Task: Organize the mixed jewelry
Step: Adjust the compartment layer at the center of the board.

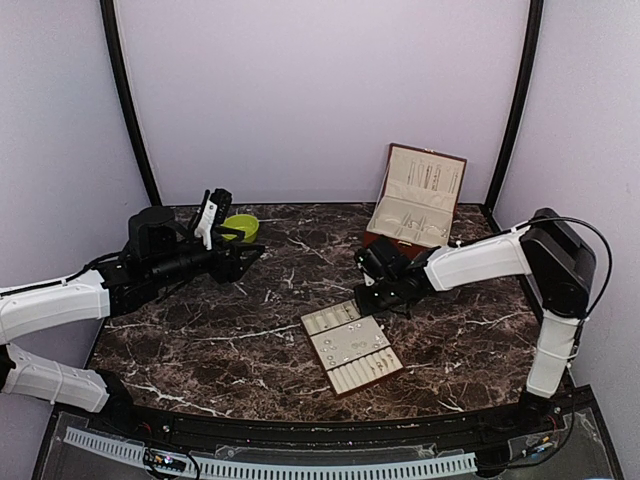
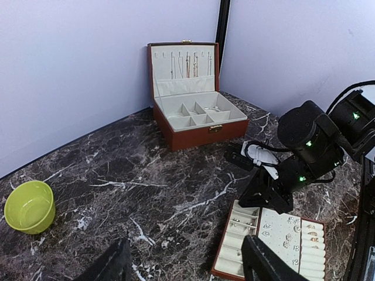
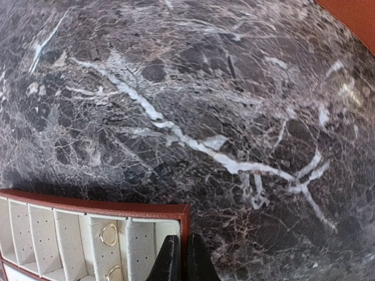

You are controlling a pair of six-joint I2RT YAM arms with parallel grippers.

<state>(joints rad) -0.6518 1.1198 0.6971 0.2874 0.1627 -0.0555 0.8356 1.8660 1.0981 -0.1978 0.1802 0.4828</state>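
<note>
1. While the right hand (image 3: 183, 241) stood with its fingers together, apparently pinching the brown rim of the tray (image 3: 88, 204) at one corner, the jewelry (image 3: 108, 234) lay loose in the tray's slots.
2. Such a thin-rim pinch could slip or tilt the tray, probably spilling small pieces across the worktop (image 3: 234, 117).
3. The left hand (image 2: 187, 266) hung apart and empty beside the bowl (image 2: 29, 206), too far off to steady the tray.

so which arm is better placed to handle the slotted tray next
Right. The right gripper is shut at the corner of the slotted tray, beside the rings. The left gripper is open, up by the green bowl, far from the tray.
</note>
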